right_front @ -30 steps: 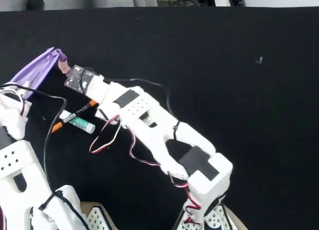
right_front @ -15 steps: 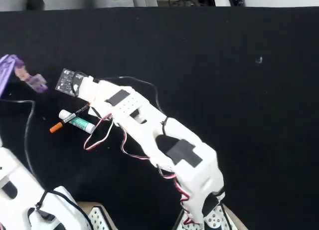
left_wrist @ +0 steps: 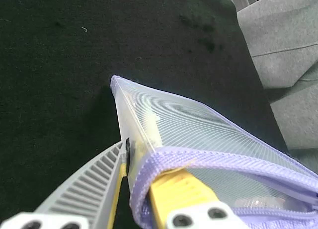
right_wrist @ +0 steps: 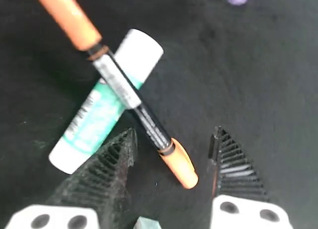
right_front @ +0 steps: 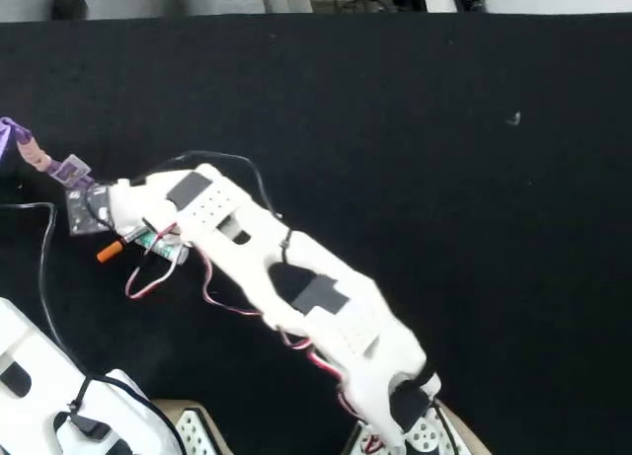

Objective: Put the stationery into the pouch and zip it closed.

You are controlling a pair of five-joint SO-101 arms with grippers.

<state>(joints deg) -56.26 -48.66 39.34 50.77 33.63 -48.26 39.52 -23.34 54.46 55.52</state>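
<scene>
We see left gripper (left_wrist: 135, 187) clamped on the pouch (left_wrist: 198, 132); right gripper (right_wrist: 174, 134) spread wide over the pen (right_wrist: 119, 87) lying across glue stick (right_wrist: 89, 120).

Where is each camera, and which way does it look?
High view: fixed above, looking down over the black table; the right arm and left arm show.
Left wrist view: on the left arm's wrist, facing the purple pouch held in its fingers.
Right wrist view: on the right arm's wrist, looking down past its open fingers at the orange pen and glue stick.
Shared: high and right wrist views both show pen and glue stick.
</scene>
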